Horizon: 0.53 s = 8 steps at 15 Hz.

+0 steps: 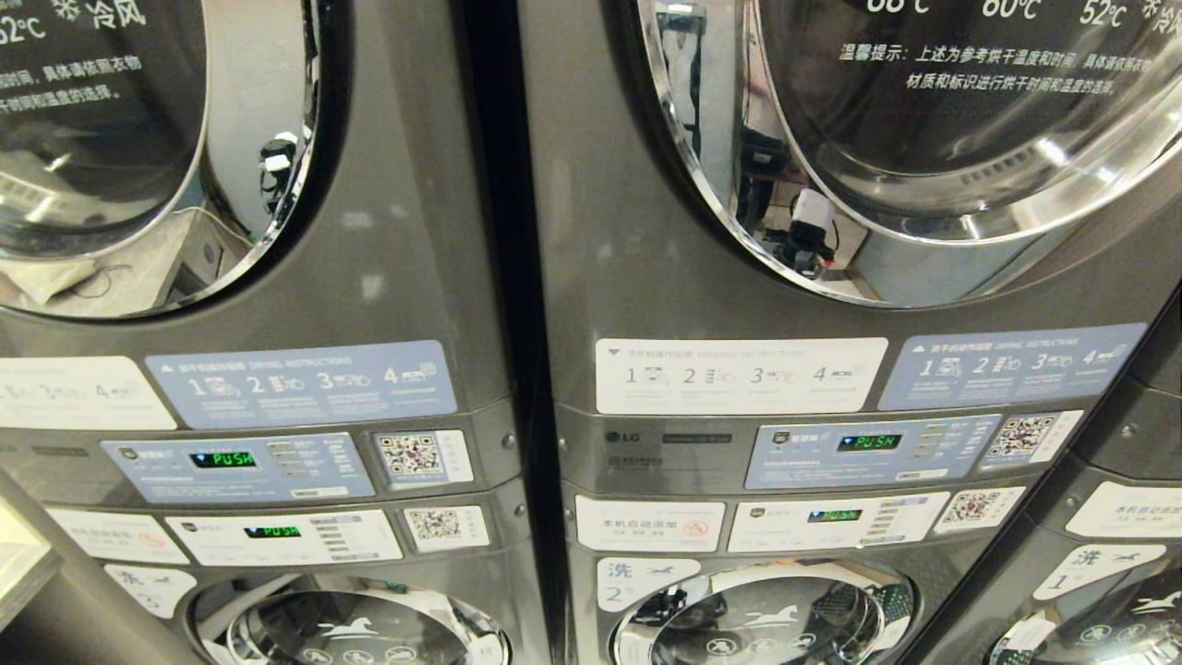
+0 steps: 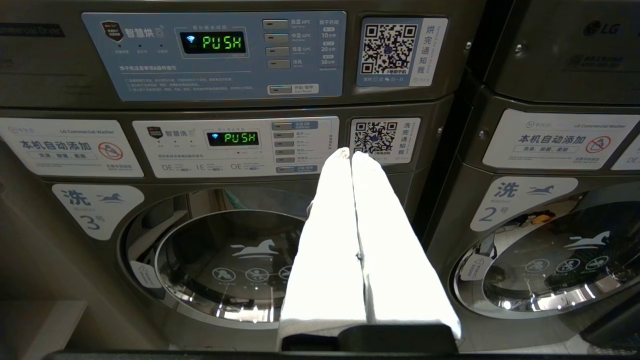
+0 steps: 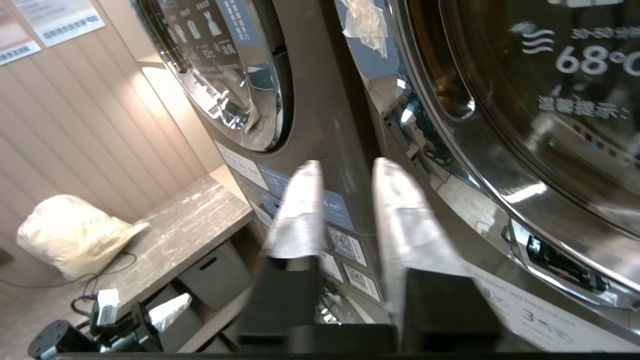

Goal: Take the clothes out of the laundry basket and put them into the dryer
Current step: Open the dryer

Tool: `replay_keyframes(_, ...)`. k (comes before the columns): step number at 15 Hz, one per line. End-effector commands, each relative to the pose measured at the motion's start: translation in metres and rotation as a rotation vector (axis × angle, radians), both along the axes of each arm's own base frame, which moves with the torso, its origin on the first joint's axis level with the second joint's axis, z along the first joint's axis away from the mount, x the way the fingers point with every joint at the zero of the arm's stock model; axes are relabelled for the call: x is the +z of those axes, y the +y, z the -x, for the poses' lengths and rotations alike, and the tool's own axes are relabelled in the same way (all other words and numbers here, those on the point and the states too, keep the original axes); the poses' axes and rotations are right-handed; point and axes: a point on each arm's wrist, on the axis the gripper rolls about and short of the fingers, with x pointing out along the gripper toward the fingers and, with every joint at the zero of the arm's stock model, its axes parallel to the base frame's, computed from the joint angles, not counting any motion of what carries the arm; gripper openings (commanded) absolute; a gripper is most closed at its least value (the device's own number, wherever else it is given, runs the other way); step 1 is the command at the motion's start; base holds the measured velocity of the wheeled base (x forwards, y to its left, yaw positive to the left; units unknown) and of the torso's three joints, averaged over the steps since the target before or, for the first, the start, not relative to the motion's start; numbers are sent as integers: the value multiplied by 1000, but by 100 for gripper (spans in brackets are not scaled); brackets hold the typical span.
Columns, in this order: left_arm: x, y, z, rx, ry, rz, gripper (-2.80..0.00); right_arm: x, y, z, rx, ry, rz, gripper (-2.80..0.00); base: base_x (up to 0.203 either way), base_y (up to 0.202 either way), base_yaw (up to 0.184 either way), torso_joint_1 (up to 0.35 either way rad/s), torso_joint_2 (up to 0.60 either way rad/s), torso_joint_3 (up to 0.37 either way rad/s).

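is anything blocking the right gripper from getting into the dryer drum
Yes: the dryer door in front of the right gripper is closed, its glass covering the drum. The gripper, fingers apart and empty, is raised beside it.

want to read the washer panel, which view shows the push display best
The left wrist view: both PUSH displays sit close, head-on and sharp, with the shut left hand just beside them. The head view shows the displays small and low. The right wrist view shows no PUSH display.
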Motion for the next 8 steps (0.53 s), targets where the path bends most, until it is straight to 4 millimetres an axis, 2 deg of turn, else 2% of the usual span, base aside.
replay_keyframes(1, 0, 0, 0, 1, 2, 0, -280, -4, 12, -21, 1, 15, 27, 0, 0, 0, 0, 0, 0, 0)
replay_keyframes(5, 0, 0, 0, 1, 1, 0, -280, -12, 26, -43, -32, -249, 245, 0, 0, 0, 0, 0, 0, 0)
replay_keyframes(8, 0, 0, 0, 1, 2, 0, -280, -22, 31, -51, -14, -382, 372, 0, 0, 0, 0, 0, 0, 0)
